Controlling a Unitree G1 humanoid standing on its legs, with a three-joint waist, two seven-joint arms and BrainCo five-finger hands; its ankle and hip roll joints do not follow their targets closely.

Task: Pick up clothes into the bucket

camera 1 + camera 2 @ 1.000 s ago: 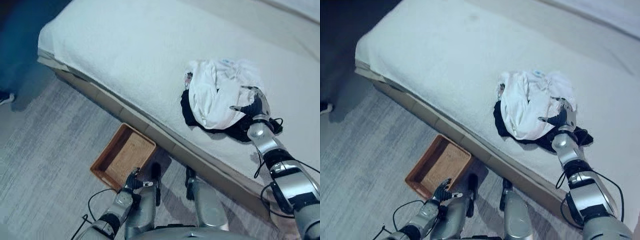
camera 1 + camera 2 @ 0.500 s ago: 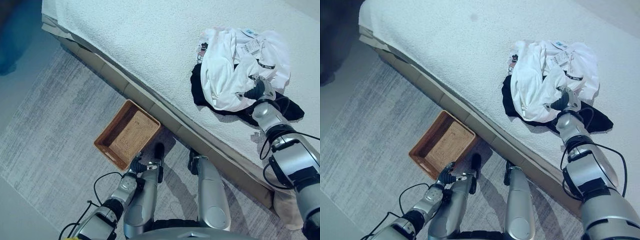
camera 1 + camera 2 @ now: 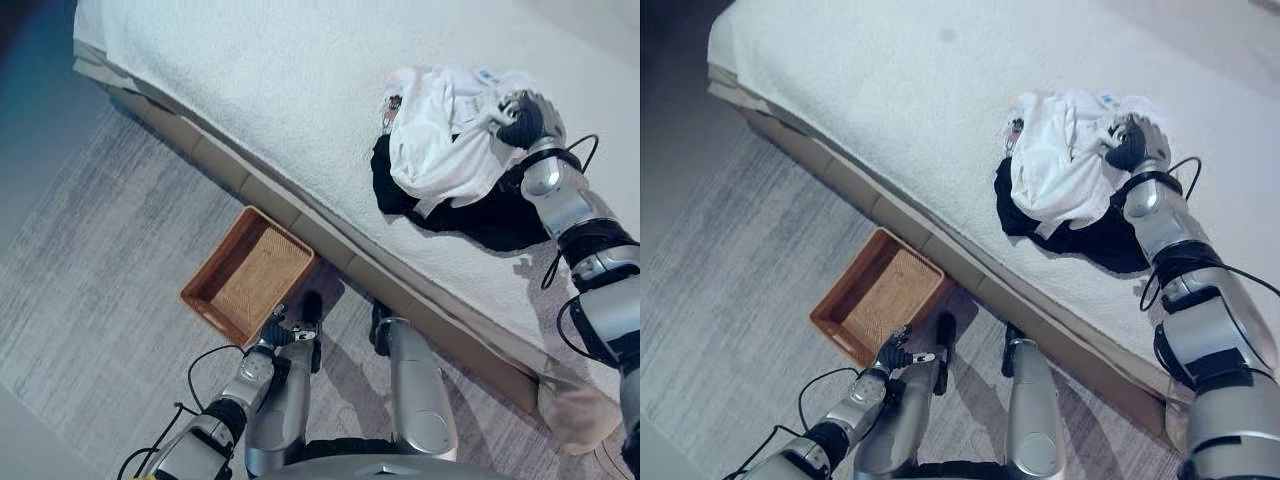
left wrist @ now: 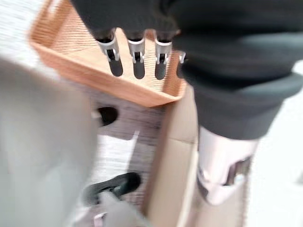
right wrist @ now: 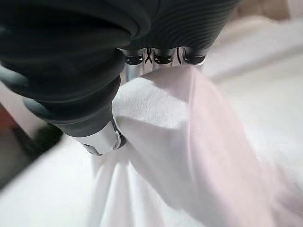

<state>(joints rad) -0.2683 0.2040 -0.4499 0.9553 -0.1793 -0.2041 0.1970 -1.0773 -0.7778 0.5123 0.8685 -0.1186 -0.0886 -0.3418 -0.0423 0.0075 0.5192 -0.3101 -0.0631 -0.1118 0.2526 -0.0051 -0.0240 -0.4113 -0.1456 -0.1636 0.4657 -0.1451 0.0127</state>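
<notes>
The right hand sits on top of the white garment, its fingers curled down into the cloth and the thumb pressed against a fold — a bunch of white fabric is gathered in its grip, pulled up into a ridge that falls away beneath the palm. Under that garment and spreading out toward the arm's wrist side lies a black garment, flat on the bed, touching the white one all along its lower edge. Both pieces of clothing rest on the pale textured cover of the bed, near its front edge. Well apart from this hand, down on the grey carpet just beside the bed's base, stands the woven brown basket, a shallow rectangular tray with nothing visible inside it. The left hand hangs low near the floor, close to the basket's near corner; its fingers are straight and relaxed, holding nothing, with the basket's rim showing just past their dark tips.
</notes>
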